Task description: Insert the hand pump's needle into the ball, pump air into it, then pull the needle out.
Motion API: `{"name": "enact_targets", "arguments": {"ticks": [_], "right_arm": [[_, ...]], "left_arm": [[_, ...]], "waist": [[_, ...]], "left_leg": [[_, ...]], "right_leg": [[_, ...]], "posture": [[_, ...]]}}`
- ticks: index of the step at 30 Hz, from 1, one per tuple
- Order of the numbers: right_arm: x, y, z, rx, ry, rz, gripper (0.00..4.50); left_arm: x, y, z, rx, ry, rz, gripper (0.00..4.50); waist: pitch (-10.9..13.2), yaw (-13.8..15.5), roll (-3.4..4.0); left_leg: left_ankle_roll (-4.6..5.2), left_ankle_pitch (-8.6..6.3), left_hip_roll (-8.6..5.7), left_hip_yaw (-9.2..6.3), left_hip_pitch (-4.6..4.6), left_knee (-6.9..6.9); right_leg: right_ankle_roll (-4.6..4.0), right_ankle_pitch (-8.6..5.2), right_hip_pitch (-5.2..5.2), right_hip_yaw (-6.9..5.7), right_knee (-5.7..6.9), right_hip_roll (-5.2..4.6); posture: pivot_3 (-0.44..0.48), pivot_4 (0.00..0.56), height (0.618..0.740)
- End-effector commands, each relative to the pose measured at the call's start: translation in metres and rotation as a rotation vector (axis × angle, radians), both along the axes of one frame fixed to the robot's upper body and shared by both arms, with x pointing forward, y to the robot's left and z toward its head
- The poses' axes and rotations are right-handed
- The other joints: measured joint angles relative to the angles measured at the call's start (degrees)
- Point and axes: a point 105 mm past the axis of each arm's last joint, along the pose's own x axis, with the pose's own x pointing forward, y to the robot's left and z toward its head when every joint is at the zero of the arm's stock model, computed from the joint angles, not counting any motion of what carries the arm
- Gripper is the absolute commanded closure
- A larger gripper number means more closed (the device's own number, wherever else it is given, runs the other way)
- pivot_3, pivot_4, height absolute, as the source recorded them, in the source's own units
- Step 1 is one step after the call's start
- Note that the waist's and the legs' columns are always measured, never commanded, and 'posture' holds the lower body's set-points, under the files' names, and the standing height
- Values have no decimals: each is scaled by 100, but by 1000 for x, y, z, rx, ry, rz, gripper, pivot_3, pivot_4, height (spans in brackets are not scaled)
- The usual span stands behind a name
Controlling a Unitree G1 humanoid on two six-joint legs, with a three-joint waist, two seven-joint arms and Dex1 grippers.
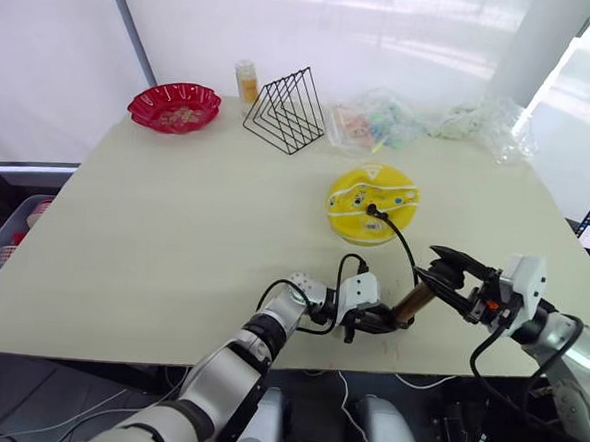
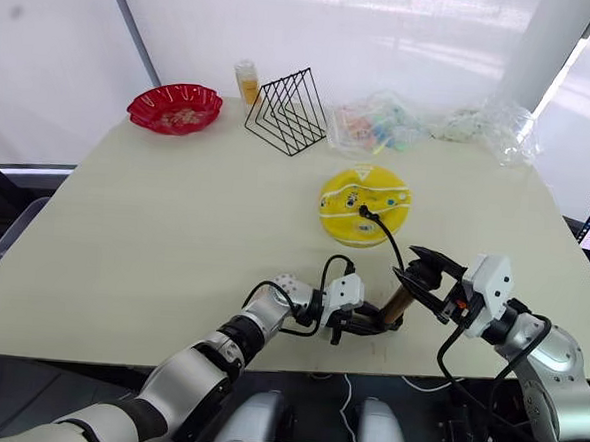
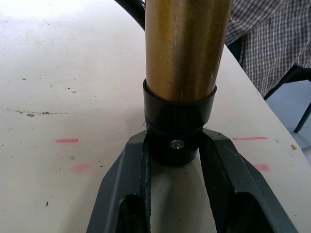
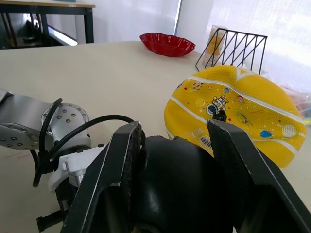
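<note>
Noted pump [image 1: 407,305] near front edge of tabletop [image 1: 173,244], held at both ends. Left gripper [image 3: 175,160] clamped on black end cap of pump barrel, seen close in left wrist view with gold tube rising away between the fingers [image 3: 124,194]. Right gripper [image 1: 452,274] closed around black handle end, seen in right wrist view as dark mass between both fingers. Long axis of pump tilted, running from left gripper up and rightward to right gripper. Traced black hose [image 1: 399,237] from pump back to ball [image 1: 372,203], lying flattened mid-tabletop beyond the pump. Recorded needle [image 4: 218,116] fitting seated in top face of ball; pin itself too small to see. Logged red bowl [image 1: 174,106] and wire rack [image 1: 286,109] at far side.
</note>
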Motion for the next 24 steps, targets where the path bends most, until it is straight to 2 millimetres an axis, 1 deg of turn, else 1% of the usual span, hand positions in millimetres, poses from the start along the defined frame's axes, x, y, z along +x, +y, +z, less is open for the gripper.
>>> {"name": "enact_targets", "arguments": {"ticks": [1,2,4,5,8,9,11,14,19,21,24], "right_arm": [[-3,-10,-21,-43,118,-7,2725],[-3,-10,-12,-33,97,-1,2725],[-2,-10,-3,-22,79,2,2725],[0,-13,26,5,10,11,2725],[-3,-16,90,51,-122,43,2725],[-5,-18,105,54,-139,51,2725],[-9,-22,127,48,-154,65,2725],[-14,-26,145,30,-161,73,2725],[-20,-29,182,25,-221,60,2725],[-22,-27,190,11,-233,64,2725],[-25,-23,196,15,-239,77,2725]], "left_arm": [[-15,10,-22,71,86,-29,3502],[-15,10,-22,72,87,-29,3502],[-15,10,-22,72,88,-30,3502],[-14,10,-21,69,87,-29,3502],[-14,11,-20,66,87,-31,3502],[-14,11,-20,65,88,-33,3502],[-14,11,-20,64,88,-34,3502],[-13,11,-20,64,87,-34,3502],[-12,11,-19,61,71,-34,3502],[-12,12,-20,67,65,-32,3502],[-12,13,-23,85,58,-27,3502]], "waist": [[4,3,6],[6,5,10],[12,8,19],[13,8,22],[63,13,93],[78,13,118],[87,19,133],[95,28,138],[105,24,148],[110,20,149],[116,21,149]], "left_leg": [[0,0,0,-4,-2,0],[0,0,0,-7,-4,0],[0,0,-1,-15,-11,0],[0,0,-1,-17,-14,0],[0,0,-10,-22,-40,5],[1,1,-18,-24,-51,7],[1,1,-24,-28,-89,9],[1,1,-28,-45,-107,4],[1,1,-32,-53,-115,2],[1,1,-33,-51,-115,3],[1,1,-33,-54,-115,4]], "right_leg": [[-1,-1,1,-5,0,-2],[-2,-1,1,-8,0,-4],[-3,-2,-1,-15,-4,-5],[-4,-2,-1,-18,-6,-5],[-7,-1,-12,-23,-10,-15],[-6,-1,-20,-24,-10,-23],[6,7,-56,-27,-9,-27],[16,12,-65,-43,-8,-24],[16,12,-64,-53,-16,-32],[17,12,-64,-53,-18,-39],[17,12,-63,-55,-19,-38]], "posture": [[0,150,737],[0,150,737],[0,150,737],[0,150,737],[0,150,737],[0,150,737],[0,150,737],[0,150,737],[0,150,737],[0,150,737],[0,150,737]]}}
